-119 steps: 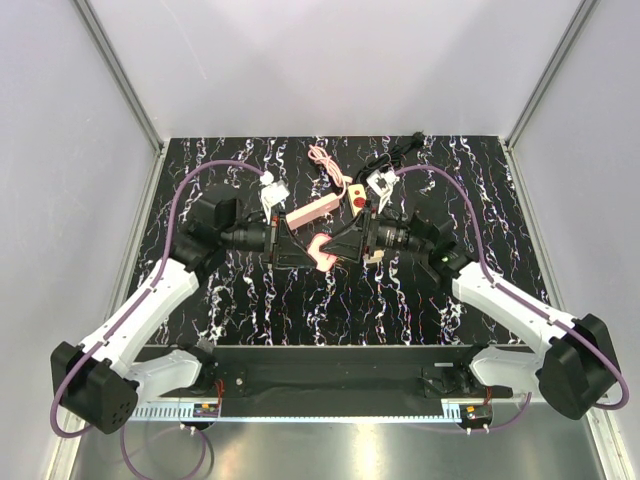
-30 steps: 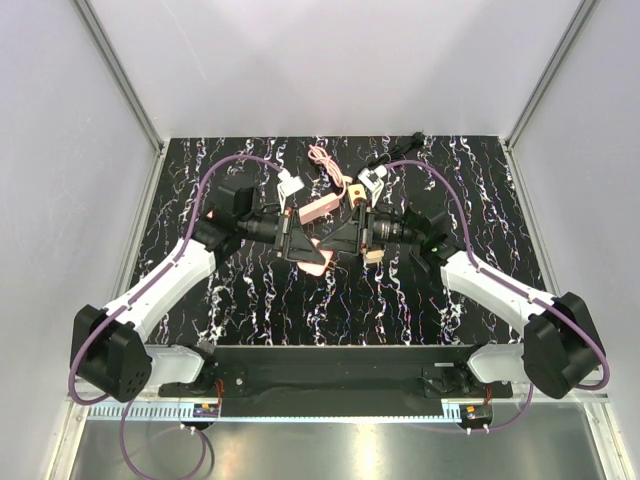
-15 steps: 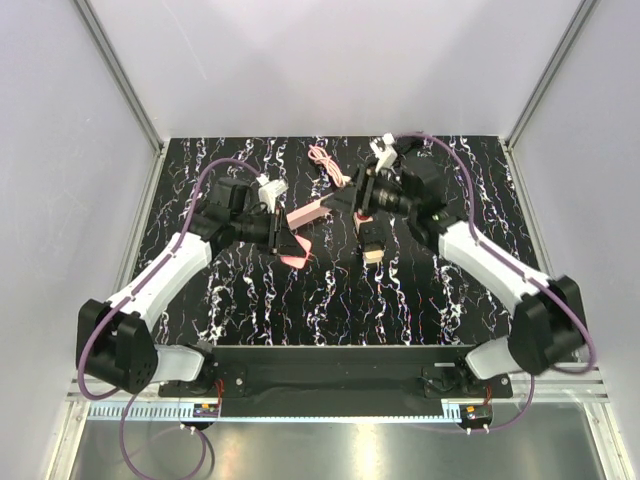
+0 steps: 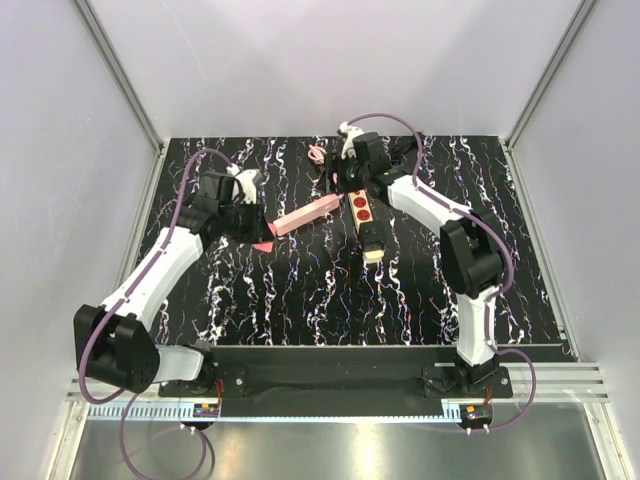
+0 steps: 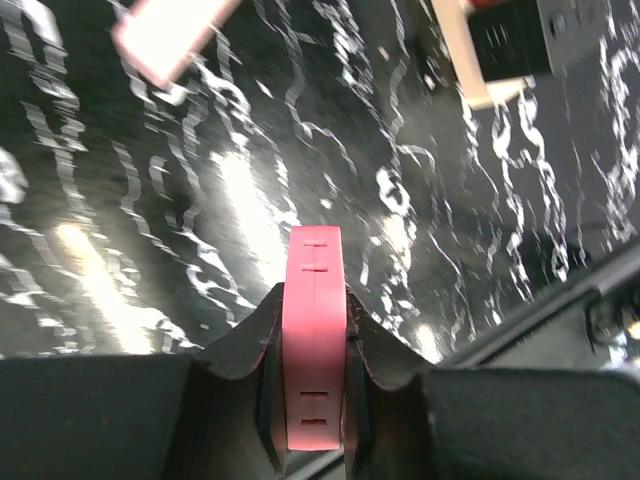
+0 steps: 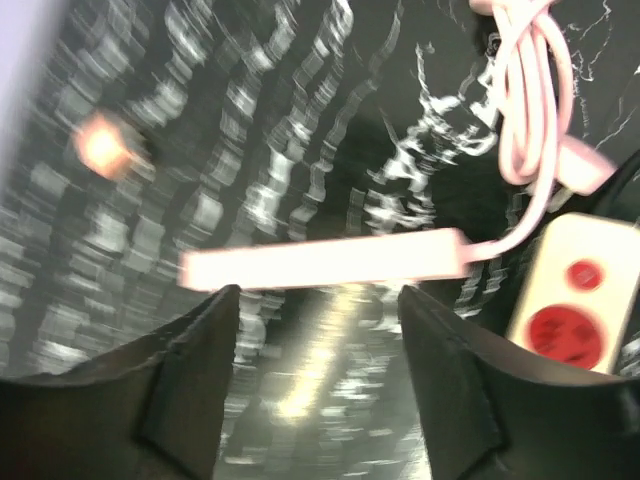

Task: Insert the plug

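My left gripper [image 4: 257,236] is shut on a flat pink-red plug [image 4: 263,246], which stands edge-on between the fingers in the left wrist view [image 5: 313,330], above the table left of centre. A long pink power strip [image 4: 305,214] lies diagonally on the black marbled table; its end shows in the left wrist view [image 5: 168,36]. My right gripper [image 4: 341,190] is open and empty at the far end of that strip. In the right wrist view [image 6: 315,296] the strip [image 6: 320,266] lies just beyond the fingertips, with its looped pink cable [image 6: 530,110].
A beige block with red round buttons [image 4: 360,208] lies right of the pink strip, with a black plug [image 4: 371,238] at its near end; both show in the left wrist view [image 5: 500,45]. A black cable [image 4: 400,150] lies at the back edge.
The arms have drawn apart from the centre. My left gripper has carried the pink-red plug left. My right gripper has let go, swung to the back and now stands open over the strip's far end.
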`<state>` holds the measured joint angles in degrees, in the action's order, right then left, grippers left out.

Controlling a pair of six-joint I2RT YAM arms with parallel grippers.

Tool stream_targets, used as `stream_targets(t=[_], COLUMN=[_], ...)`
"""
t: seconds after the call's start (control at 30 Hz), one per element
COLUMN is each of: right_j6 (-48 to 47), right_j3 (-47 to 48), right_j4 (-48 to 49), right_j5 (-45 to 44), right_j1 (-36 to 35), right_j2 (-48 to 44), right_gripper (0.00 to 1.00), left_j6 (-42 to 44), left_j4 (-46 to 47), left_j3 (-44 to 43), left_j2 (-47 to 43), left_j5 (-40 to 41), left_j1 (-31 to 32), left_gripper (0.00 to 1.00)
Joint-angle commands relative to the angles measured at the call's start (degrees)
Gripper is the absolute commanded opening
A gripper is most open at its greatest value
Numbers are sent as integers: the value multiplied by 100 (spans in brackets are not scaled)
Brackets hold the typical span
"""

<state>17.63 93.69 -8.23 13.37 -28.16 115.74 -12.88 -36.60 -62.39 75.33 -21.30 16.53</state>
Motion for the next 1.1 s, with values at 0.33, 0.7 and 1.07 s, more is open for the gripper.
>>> stream_targets(t=[0.33,0.7,1.07], right_j6=[-5513,-7273,-7511], right_j3=[264,843,2415], right_j4=[-810,-1049,-2129], right_j5=[1396,1748,2258], right_j1=[13,13,21], right_j2=[572,1406,2532], right_gripper=[82,85,61], left_j6=[-65,-188,-223], left_j4=[522,663,680], left_j3=[306,473,509], left_j2=[-730,-959,-994], left_j5=[689,908,1128], left_j1=[-142,-142,-142], left_gripper=[0,0,0])
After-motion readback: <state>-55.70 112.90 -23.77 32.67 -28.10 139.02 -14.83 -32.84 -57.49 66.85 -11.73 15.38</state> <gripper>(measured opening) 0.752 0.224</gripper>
